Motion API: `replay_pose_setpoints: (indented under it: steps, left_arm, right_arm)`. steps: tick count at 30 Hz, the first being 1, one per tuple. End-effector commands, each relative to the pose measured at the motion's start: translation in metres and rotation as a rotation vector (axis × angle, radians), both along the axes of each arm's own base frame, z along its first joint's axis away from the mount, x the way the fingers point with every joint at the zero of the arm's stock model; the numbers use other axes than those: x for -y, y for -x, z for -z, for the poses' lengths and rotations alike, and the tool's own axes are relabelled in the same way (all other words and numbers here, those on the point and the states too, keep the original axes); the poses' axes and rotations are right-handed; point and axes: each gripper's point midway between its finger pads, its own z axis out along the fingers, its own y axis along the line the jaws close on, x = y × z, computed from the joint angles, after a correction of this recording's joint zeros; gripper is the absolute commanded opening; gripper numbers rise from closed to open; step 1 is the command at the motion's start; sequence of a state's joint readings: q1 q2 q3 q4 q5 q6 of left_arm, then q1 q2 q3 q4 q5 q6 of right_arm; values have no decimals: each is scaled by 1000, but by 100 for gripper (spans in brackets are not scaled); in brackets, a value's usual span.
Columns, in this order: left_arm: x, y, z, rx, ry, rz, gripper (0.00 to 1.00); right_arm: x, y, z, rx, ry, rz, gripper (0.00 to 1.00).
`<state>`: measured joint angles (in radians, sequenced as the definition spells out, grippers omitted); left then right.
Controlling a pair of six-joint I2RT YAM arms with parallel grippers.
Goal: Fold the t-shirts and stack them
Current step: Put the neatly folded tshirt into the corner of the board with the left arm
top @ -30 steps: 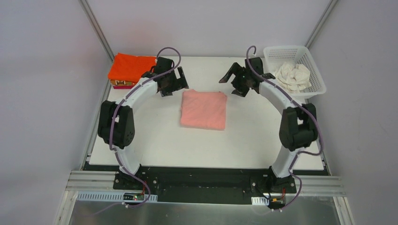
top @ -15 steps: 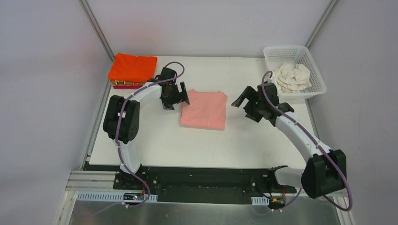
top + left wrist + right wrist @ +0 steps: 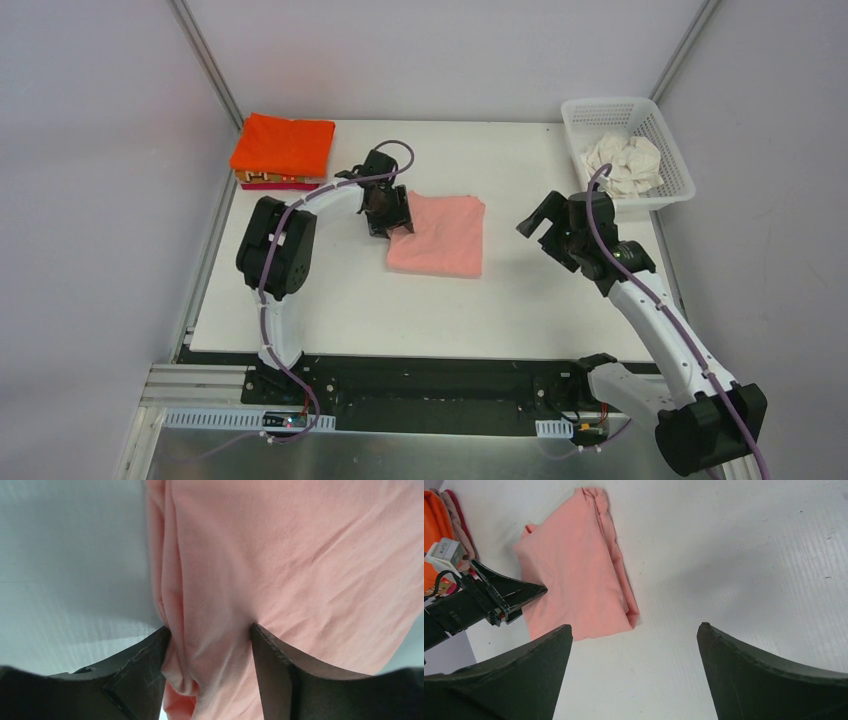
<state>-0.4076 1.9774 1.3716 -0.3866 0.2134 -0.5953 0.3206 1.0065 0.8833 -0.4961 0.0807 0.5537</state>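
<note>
Trouble most likely at the pinch itself. Salmon pink t-shirt [image 3: 437,235] folded to a rough rectangle, flat near mid-table [image 3: 330,300], between the two arms. Left gripper [image 3: 207,630] down on its left edge, fingers apart and straddling the thick, bunched fold, cloth touching both inner faces. Impossible to tell whether clamped firm or only set around it. Right gripper [image 3: 545,215] well apart to the right of the shirt, fingers spread wide, holding nothing. Orange t-shirt [image 3: 283,145] folded at the far left corner on top of the stack, a strip of magenta t-shirt [image 3: 270,185] showing beneath. Cream-white t-shirt [image 3: 625,165] crumpled in the white basket [image 3: 600,108] at the far right. Judged step: taking the salmon shirt to the stack. First hazard: a bite on the upper layers only, so the lower ones peel away on the lift and the fold opens. Second: a carry from one edge with no support on the far side, likely to let soft cotton sag and unroll. Third: a low drag across the table instead of a clean lift, rumpling the underside. Last: a landing askew on the orange shirt, or a nudge that shifts the stack toward the table edge.
</note>
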Motion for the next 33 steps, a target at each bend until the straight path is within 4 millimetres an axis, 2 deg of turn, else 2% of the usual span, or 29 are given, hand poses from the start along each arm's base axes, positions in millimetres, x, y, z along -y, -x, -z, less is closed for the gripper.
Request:
replay_pose_setpoints:
  steps: [1,6,7,8,9,13,18,24,28,33]
  left_arm:
    - [4,23,35,-92,-73,6,53]
    - [6,27,53,-75,-178,14,30]
    - [7,29,55,-60,-218,29,21]
    - [5,29,57,-43,-268,36,6]
    - [1,28,57,-24,-318,40,0]
    - [-9,21,47,13,-417,62,0]
    - [-30,-10,-1,159,-574,108,0]
    - [-79,-63,-79,366,-958,171,0]
    - [-109,-95,-111,393,-1056,191,0]
    - [-155,-131,-137,397,-1145,189,0]
  right_arm:
    - [15,8,3,-1,72,27,100]
    - [19,12,8,-1,91,22,100]
    - [20,10,8,16,98,21,100]
    - [22,10,10,26,110,23,100]
    - [26,10,10,33,122,33,100]
    - [34,10,9,77,155,45,100]
    - [36,12,3,139,165,27,100]
    - [43,12,4,154,194,41,100]
    - [42,11,5,153,201,34,100]
    - [51,10,8,147,242,63,100]
